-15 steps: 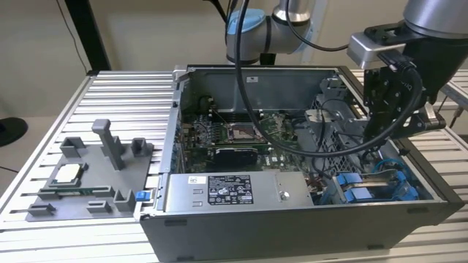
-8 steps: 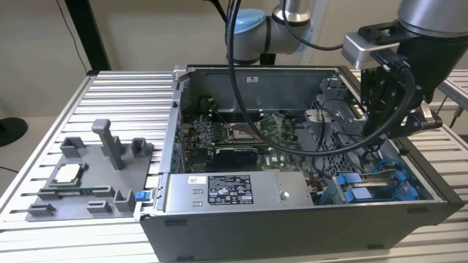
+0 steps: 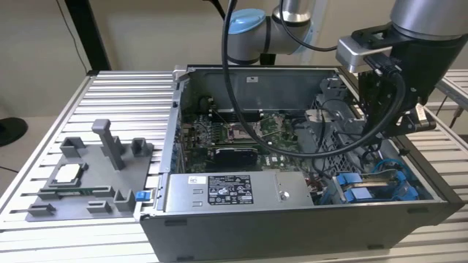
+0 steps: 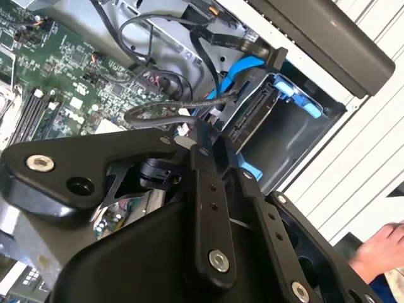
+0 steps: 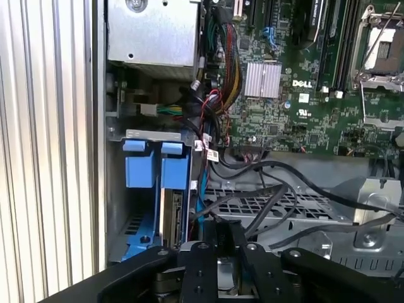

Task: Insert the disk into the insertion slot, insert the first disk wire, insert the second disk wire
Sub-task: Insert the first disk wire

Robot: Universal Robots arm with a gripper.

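The insertion slot (image 3: 365, 189) is the grey bay with blue rails at the case's front corner, on the exterior view's right. The disk (image 5: 172, 214) stands on edge inside the insertion slot (image 5: 140, 172), its connector edge facing the open case; it also shows as the dark disk (image 4: 249, 123) between the blue rails of the insertion slot (image 4: 297, 98). My gripper (image 3: 391, 129) hangs inside the case above the perforated cage, a little back from the bay. In both wrist views my gripper (image 4: 203, 140) (image 5: 221, 226) is shut, with the end of a black wire (image 4: 158, 113) (image 5: 252, 218) at its tips.
The grey labelled power-supply box (image 3: 234, 192) lies along the case's front wall. The green motherboard (image 3: 241, 137) fills the case floor, with loose cables over the perforated cage (image 5: 284, 205). A grey fixture tray (image 3: 87, 175) sits on the slatted table. A person's hand (image 4: 379, 252) is beside the case.
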